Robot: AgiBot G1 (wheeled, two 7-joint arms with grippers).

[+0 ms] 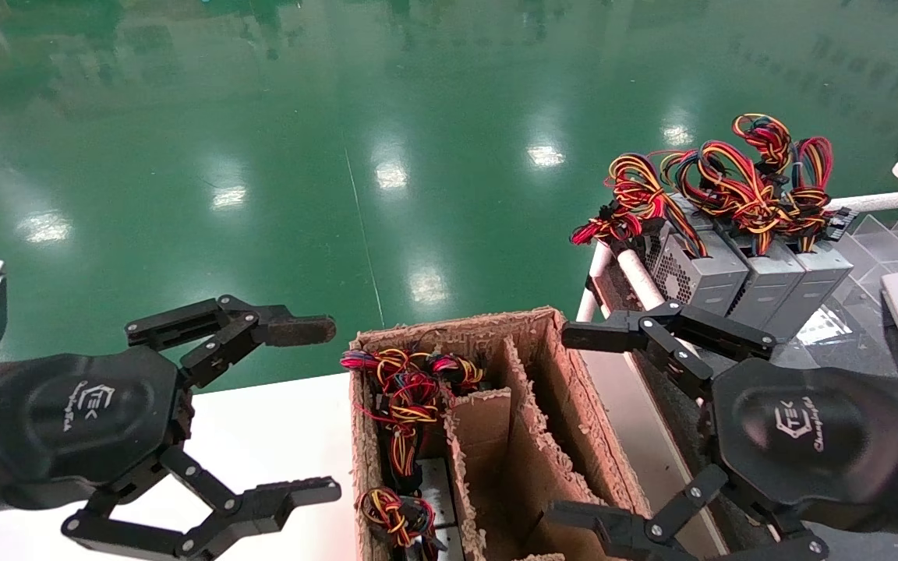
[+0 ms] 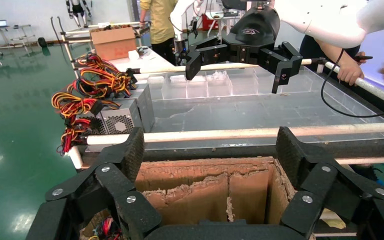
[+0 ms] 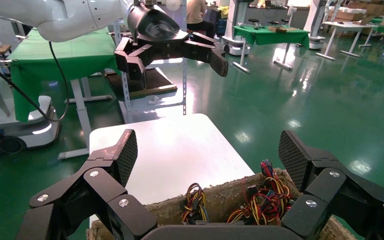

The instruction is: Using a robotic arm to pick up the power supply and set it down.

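Note:
Three grey power supplies (image 1: 765, 284) with red, yellow and black wire bundles stand side by side on the rack at the right; one shows its fan grille (image 2: 120, 119). More power supplies sit low in the left compartment of the cardboard box (image 1: 550, 366), mostly only their wires (image 1: 410, 389) (image 3: 272, 197) showing. My left gripper (image 1: 316, 409) (image 2: 210, 150) hangs open just left of the box, holding nothing. My right gripper (image 1: 578, 427) (image 3: 207, 152) hangs open just right of the box, also holding nothing. The two grippers face each other across the box.
The box has torn cardboard dividers (image 1: 531, 436) (image 2: 205, 192). A white table (image 1: 262, 436) (image 3: 165, 150) lies under the left arm. The rack has white tube rails (image 1: 640, 276) (image 2: 240, 133) and a clear plastic tray (image 2: 260, 100). Green floor beyond. People stand behind the rack.

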